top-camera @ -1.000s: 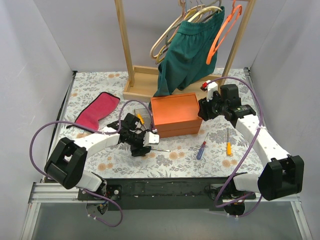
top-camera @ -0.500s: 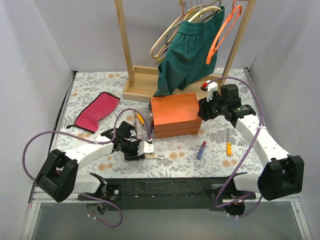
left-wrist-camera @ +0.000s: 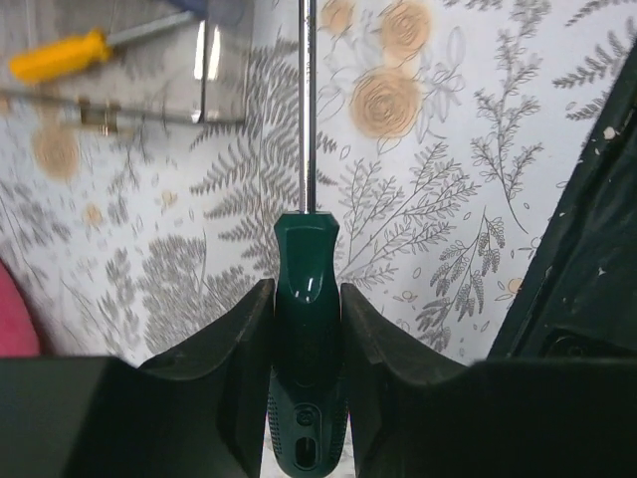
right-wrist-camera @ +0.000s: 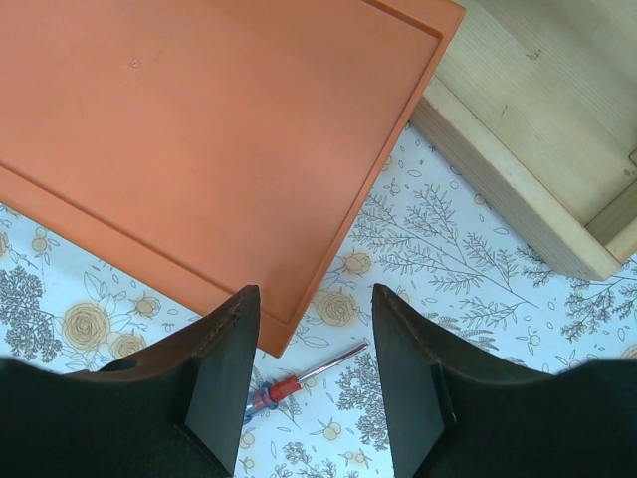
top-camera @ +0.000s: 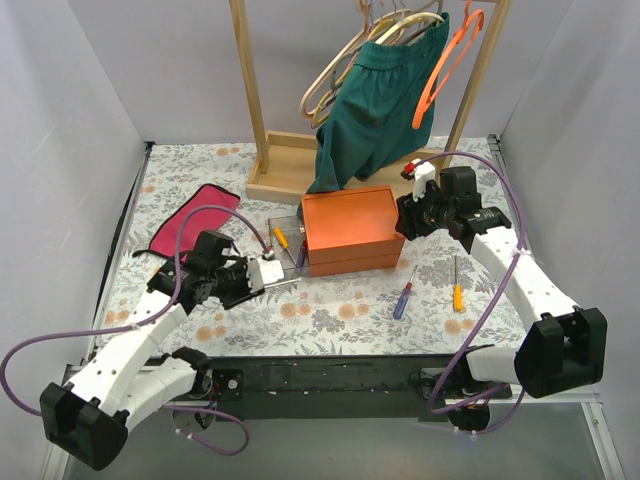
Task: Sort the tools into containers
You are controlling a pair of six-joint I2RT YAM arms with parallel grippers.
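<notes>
My left gripper [top-camera: 264, 275] is shut on a dark green screwdriver [top-camera: 289, 284]. In the left wrist view its handle [left-wrist-camera: 307, 289] sits tight between the jaws of that gripper [left-wrist-camera: 307, 314], and the shaft points past the clear box [left-wrist-camera: 211, 62]. A yellow screwdriver [left-wrist-camera: 58, 58] lies in that clear box [top-camera: 284, 228]. The orange box [top-camera: 349, 229] stands closed beside it. My right gripper [top-camera: 407, 220] hovers open at the orange box's right end [right-wrist-camera: 199, 129], nothing between its fingers. A purple-and-red screwdriver [top-camera: 404, 293] [right-wrist-camera: 284, 386] and an orange-handled one [top-camera: 457, 291] lie on the cloth.
A wooden rack with hangers and green shorts [top-camera: 375, 100] stands behind the boxes, its base tray [top-camera: 285, 175] [right-wrist-camera: 537, 149] close to the orange box. A pink cloth [top-camera: 190, 228] lies at the left. The black front rail [top-camera: 330, 375] edges the table.
My left gripper closed on the green screwdriver, raised it off the cloth and drew back to the left. The right arm has stayed where it was.
</notes>
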